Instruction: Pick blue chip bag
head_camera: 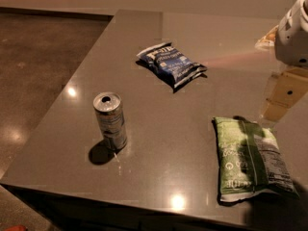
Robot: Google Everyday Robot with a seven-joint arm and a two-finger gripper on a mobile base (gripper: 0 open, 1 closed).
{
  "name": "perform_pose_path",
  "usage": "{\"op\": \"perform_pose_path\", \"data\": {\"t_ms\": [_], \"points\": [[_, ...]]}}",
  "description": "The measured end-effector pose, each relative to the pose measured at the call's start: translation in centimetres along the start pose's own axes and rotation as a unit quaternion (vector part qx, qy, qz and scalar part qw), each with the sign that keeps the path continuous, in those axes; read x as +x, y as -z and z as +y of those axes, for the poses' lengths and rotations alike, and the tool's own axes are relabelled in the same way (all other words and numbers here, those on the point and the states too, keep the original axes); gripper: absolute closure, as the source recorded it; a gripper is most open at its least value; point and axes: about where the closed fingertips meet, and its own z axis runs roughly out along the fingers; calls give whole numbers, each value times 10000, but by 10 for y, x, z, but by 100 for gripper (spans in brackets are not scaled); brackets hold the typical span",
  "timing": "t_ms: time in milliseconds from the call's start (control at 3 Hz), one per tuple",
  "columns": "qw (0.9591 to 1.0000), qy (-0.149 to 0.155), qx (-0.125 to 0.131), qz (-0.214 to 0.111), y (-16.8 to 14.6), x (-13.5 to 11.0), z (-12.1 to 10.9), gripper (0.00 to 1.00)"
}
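– Toward the desk's [163, 124] far side, right of centre: blue bag [172, 64], flat and crinkled, lying slantwise. Nothing touches it.

– And the gripper?

– Upper right corner, gripper [293, 35] shows as a white housing, partly cut off by the frame. It is well apart from the blue bag and not in contact with anything. It is spread wide open.

– Other items?

– Green bag [250, 160] is near the front right, flat, larger. Can [110, 121] is at front left, upright, top facing up. All three are well apart.

– Why laid out like that?

– My guess is that the spacing gives free room around each item, so a grasp on one need not disturb the others. Lying flat, the blue bag offers its puffed middle and crimped ends from above.

– Stage of the task?

– The pick is not yet begun, I judge. Next move calls for a reach left and down toward the blue bag. The green bag, nearer the arm, is the likely wrong target.
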Motion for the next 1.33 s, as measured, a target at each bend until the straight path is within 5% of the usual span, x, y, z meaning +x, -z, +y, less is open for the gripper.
{"op": "perform_pose_path", "data": {"t_ms": [667, 1333], "points": [[9995, 118, -193, -202, -7, -15, -12, 0], [9983, -126, -444, -363, -40, -64, -57, 0]]}}
